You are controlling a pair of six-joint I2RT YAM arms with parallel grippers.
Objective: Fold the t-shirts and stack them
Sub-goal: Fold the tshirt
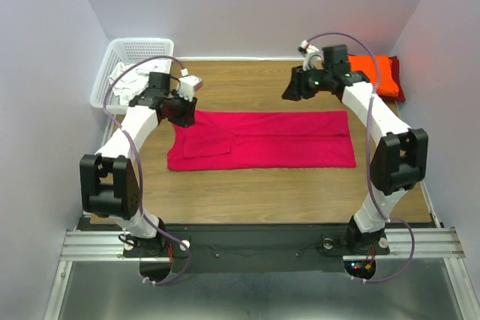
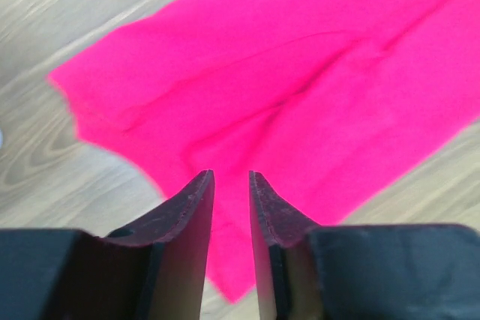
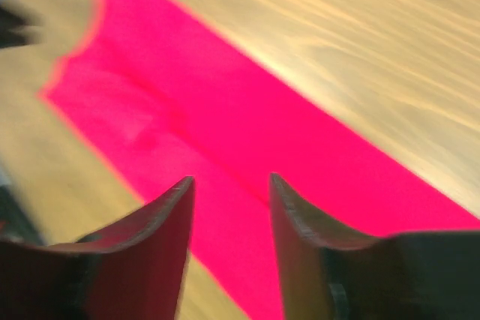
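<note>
- Underneath the magenta t-shirt (image 1: 262, 140), a flat, soft, long strip, lies a wood-grain table (image 1: 262, 192) with pale walls around.
- Left gripper (image 2: 231, 177) over its far-left corner: narrow gap, empty.
- Right gripper (image 3: 229, 181) over its far edge: wider gap, empty.

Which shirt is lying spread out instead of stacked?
The pinkish-red t-shirt, a long strip mid-table; the orange t-shirt sits folded on the dark red t-shirt in the far right corner.
</note>
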